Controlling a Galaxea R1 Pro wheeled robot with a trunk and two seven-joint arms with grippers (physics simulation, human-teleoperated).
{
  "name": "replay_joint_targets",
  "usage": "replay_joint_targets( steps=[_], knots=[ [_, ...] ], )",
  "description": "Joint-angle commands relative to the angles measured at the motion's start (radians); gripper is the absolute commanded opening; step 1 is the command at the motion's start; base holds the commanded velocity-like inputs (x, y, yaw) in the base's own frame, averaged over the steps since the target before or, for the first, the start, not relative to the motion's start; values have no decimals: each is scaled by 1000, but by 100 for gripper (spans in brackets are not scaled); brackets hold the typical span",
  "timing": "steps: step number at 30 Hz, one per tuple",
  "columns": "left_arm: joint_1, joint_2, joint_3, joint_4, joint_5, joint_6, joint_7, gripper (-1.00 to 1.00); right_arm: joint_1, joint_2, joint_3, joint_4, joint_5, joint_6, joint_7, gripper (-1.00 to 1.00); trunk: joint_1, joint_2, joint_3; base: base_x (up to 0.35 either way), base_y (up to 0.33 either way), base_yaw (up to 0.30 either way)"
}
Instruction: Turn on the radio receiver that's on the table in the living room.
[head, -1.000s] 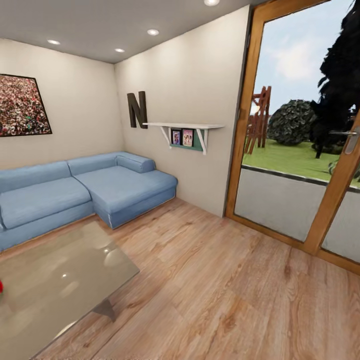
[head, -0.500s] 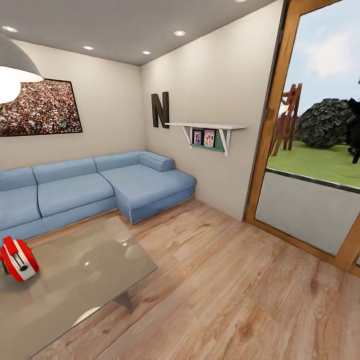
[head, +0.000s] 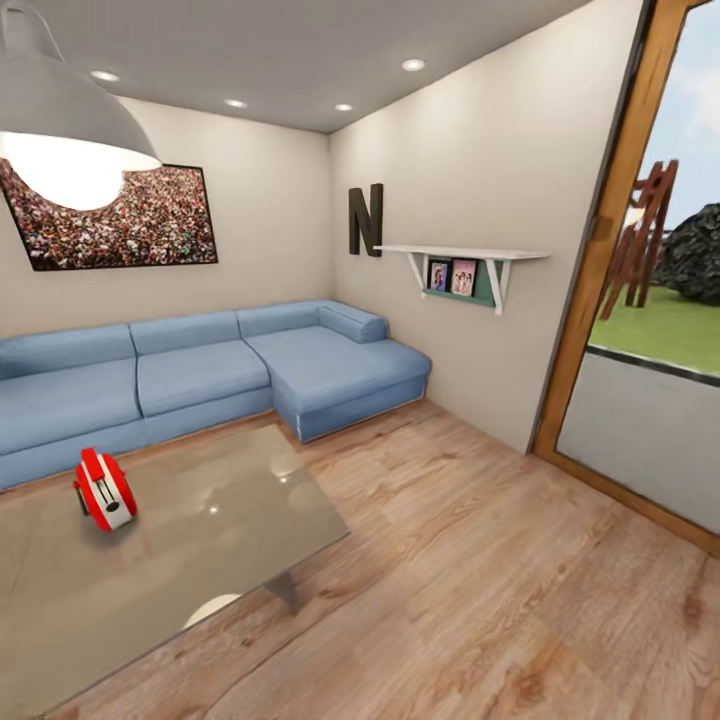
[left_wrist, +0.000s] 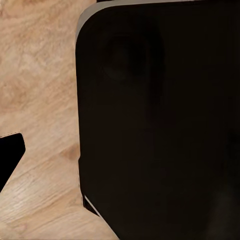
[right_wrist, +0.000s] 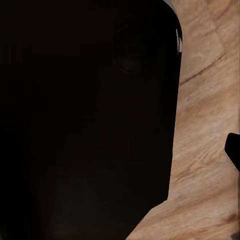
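Camera shift: head view has swung left since the earlier frames; radio receiver (head: 104, 488) went from a red sliver at the frame edge to fully in view, and a pendant lamp (head: 62, 120) has entered at upper left. That is view motion, not object motion.
Grippers: each wrist view shows a black fingertip at its outer edge, spread wide, so both left and right look open. Both wrist views show a large dark body panel (left_wrist: 160, 120) over the plank floor (left_wrist: 40, 100).
Radio position: standing on the table (head: 200, 560), toward its sofa-side edge, well apart from the robot.
Radio pose: upright on its narrow edge, white-striped edge turned toward the camera; dial face not readable from here.
Handling (judgement): small, rigid, probably light; propped on a thin stand on a glossy top, so a push would likely slide or tip it.
Contact point (judgement): press the control on the flat face, ideally with the other gripper bracing the opposite side; avoid the stand.
Table: low, glossy grey-brown, reflecting ceiling lights.
Surroundings: blue L-shaped sofa (head: 200, 375) behind the table, crowd photo (head: 125, 220) on the wall, wall shelf (head: 465, 262), glazed door (head: 640, 300) at right.
Stage (judgement): approach; base must close on the table before any reach.
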Motion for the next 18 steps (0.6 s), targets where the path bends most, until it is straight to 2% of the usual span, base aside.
replay_joint_targets(
  steps=[1, 18],
  knots=[
    [0, 0, 0, 0, 0, 0, 0, 100, 0, 0, 0, 0, 0, 0, 0, 100, 0, 0, 0, 0, 0, 272],
    [0, 0, 0, 0, 0, 0, 0, 100, 0, 0, 0, 0, 0, -1, 0, 100, 0, 0, 0, 0, 0, 272]
  ],
)
